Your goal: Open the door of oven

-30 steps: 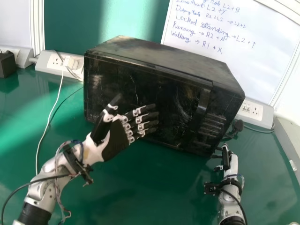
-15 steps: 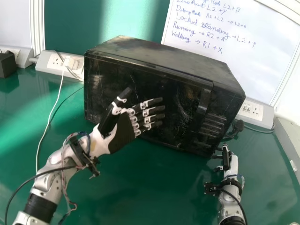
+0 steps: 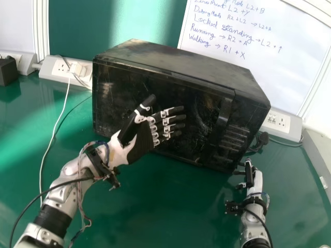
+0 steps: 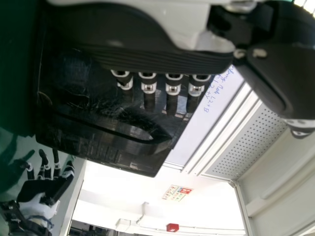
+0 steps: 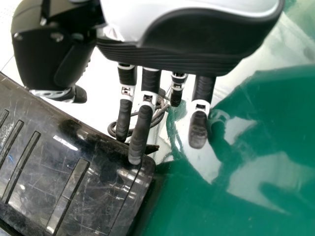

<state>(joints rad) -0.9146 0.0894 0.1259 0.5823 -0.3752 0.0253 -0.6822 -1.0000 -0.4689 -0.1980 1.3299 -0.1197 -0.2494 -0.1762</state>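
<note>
Left hand (image 3: 140, 145) shifted rightward, the oven (image 3: 178, 87) apparently just beyond it.

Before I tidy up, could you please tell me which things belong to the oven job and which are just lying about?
For the job:
- oven
- its door
- left hand
- right hand

Just about:
- whiteboard
- white cable
- dark box, left edge

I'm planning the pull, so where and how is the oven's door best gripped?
Probably by the handle, the upright strip near the right edge of the door in the head view. I'd come from the front, curling round its side, as it's long, upright and seems to stand out from the door.
</note>
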